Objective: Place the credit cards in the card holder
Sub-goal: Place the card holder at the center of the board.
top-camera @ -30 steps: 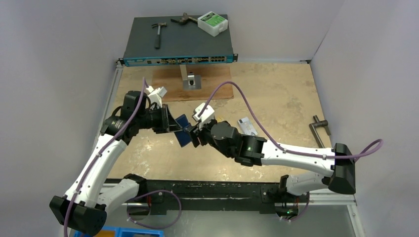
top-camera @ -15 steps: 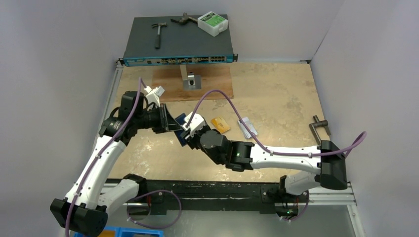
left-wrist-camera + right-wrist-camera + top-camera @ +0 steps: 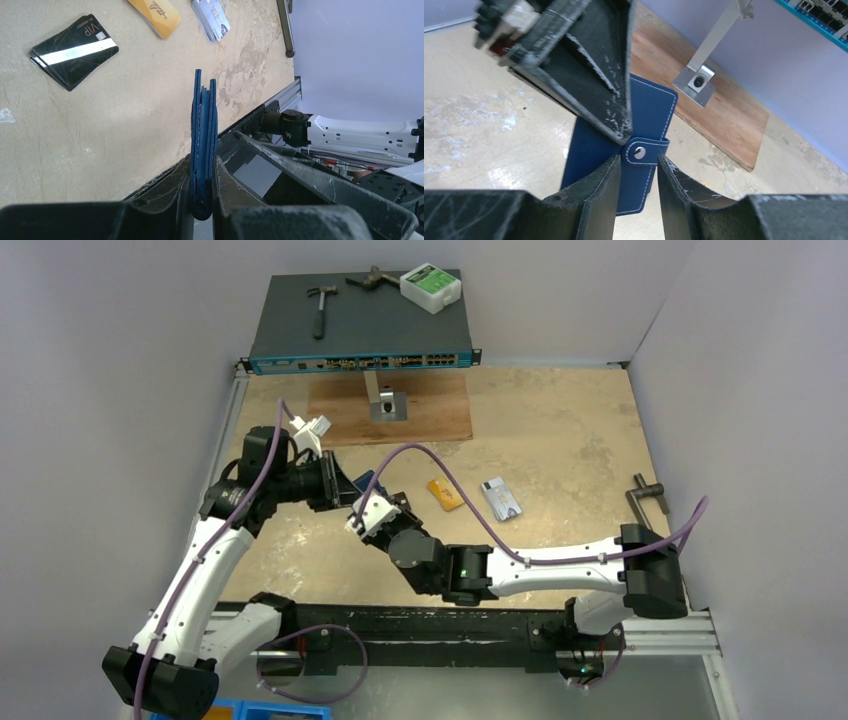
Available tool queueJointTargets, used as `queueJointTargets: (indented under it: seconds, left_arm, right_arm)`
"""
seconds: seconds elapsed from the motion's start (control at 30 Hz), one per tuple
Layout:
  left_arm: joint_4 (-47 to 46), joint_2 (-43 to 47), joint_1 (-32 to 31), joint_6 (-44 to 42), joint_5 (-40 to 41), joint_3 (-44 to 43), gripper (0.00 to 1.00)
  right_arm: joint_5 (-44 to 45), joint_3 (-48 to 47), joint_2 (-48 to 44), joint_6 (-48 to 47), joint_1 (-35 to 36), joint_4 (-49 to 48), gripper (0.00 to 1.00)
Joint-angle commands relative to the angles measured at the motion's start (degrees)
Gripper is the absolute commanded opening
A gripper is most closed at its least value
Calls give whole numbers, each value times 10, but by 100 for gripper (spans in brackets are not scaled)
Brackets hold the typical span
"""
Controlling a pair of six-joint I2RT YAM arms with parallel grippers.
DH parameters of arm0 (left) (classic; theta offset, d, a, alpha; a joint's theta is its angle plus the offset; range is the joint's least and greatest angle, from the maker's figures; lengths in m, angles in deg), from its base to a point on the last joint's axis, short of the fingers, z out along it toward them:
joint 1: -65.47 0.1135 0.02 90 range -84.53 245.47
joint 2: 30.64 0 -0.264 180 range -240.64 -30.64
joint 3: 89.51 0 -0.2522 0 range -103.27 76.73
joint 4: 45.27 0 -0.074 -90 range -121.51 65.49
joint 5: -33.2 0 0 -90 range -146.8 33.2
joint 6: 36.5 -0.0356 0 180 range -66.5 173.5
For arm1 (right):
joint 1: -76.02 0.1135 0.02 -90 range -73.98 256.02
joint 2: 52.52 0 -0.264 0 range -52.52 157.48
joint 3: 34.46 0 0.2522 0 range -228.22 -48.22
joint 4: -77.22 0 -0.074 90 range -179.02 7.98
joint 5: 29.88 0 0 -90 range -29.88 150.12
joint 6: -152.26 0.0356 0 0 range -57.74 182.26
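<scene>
My left gripper (image 3: 347, 490) is shut on the navy card holder (image 3: 366, 481) and holds it above the table, folded and edge-on in the left wrist view (image 3: 203, 125). In the right wrist view the card holder (image 3: 651, 107) faces me with its snap tab fastened. My right gripper (image 3: 637, 167) is narrowly open, its fingertips on either side of the tab, close in front of it. An orange card (image 3: 445, 494) and a silver-grey card (image 3: 500, 499) lie on the table to the right. Black cards (image 3: 74, 50) lie on the table in the left wrist view, hidden in the top view.
A network switch (image 3: 360, 335) stands at the back with a hammer (image 3: 320, 308), pliers (image 3: 372, 280) and a white box (image 3: 430, 287) on it. A wooden board (image 3: 420, 415) with a metal bracket (image 3: 385, 402) lies before it. A metal tool (image 3: 648, 498) lies at the right.
My right arm has swung left and its gripper has come up to the card holder's snap tab, uncovering the orange and silver cards. The left gripper has kept hold of the card holder.
</scene>
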Motion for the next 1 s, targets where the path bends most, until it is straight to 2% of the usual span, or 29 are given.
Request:
queueJointTargets:
  seconds: [0.0, 0.07, 0.17, 0.3, 0.47, 0.67, 0.8, 0.9, 0.93, 0.97]
  left_arm:
    - [-40, 12, 2, 32, -51, 2, 0]
    - [-41, 13, 3, 33, -54, 2, 0]
    - [-42, 13, 4, 34, -56, 4, 0]
    - [-42, 15, 4, 36, -57, 7, 0]
    - [-42, 13, 6, 39, -60, 4, 0]
    - [-48, 15, 7, 41, -68, 6, 0]
    - [-47, 18, 7, 41, -69, 8, 0]
    - [-47, 18, 10, 41, -71, 5, 0]
    - [-46, 17, 11, 39, -72, 2, 0]
    - [-47, 16, 13, 38, -74, -1, 0]
  right_arm:
    - [55, 2, 15, -64, 31, -106, 34]
    - [74, 9, 22, -92, 38, -149, 31]
    - [99, 18, 28, -137, 43, -222, 19]
    - [105, 26, 21, -157, 43, -265, 0]
    - [116, 55, 6, -196, 42, -348, 0]
    - [120, 71, -13, -209, 35, -379, 0]
    - [116, 81, -33, -199, 23, -380, 0]
    - [102, 89, -56, -178, 22, -337, 0]
    - [81, 96, -66, -170, 22, -322, 8]
    - [59, 105, -78, -158, 22, -304, 25]
